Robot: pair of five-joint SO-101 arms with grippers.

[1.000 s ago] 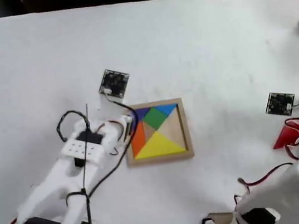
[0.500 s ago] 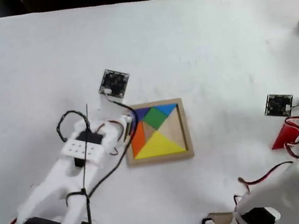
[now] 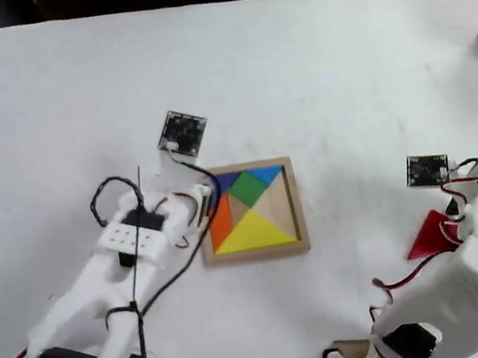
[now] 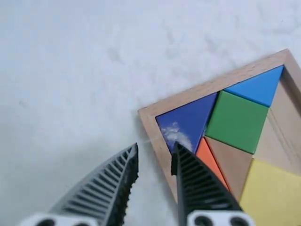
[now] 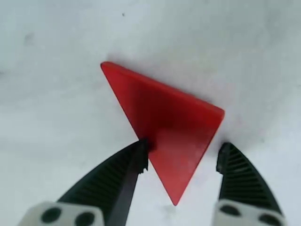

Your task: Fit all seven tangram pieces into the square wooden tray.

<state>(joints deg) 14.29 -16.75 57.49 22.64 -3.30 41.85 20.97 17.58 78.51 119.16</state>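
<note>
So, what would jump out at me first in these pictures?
The square wooden tray in the middle of the table, holding bright tangram pieces. Then the red triangle, lying alone on the white surface well off to one side, with the right claw open around one of its corners.

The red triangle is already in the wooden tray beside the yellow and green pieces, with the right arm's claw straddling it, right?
No. The red triangle lies on the white table, apart from the wooden tray, as the high view shows. The yellow piece and green piece are in the tray, and the right gripper does straddle the triangle.
</note>
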